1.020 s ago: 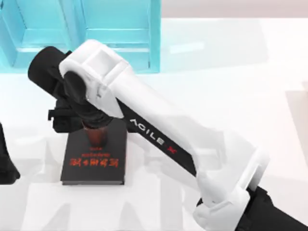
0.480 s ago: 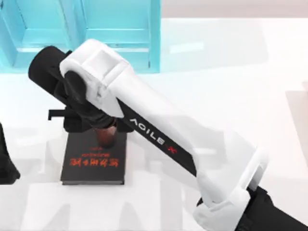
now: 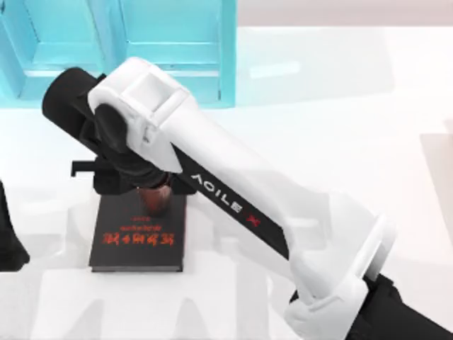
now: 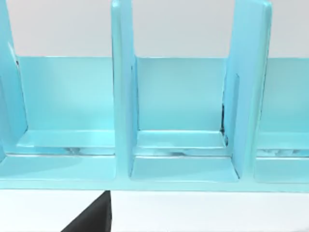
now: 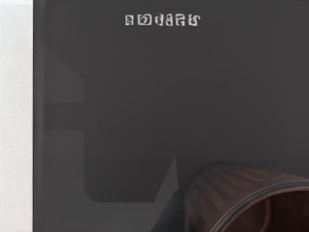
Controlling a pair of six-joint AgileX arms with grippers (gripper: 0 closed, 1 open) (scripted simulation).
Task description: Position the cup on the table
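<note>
Over black book's [image 3: 138, 237] far edge: right gripper [image 3: 145, 185], fingers' state unclear | cup [image 3: 153, 197] beneath | open table [image 3: 318, 106] rightward

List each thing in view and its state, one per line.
cup: upright, over the black book, under the right wrist.
black book: lying flat on the table, closed.
turquoise shelf unit: standing, compartments bare.
left arm: parked at the table's left edge.

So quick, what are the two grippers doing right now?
Right: over the book, at the cup; grip cannot be told.
Left: parked by the shelf.
</note>
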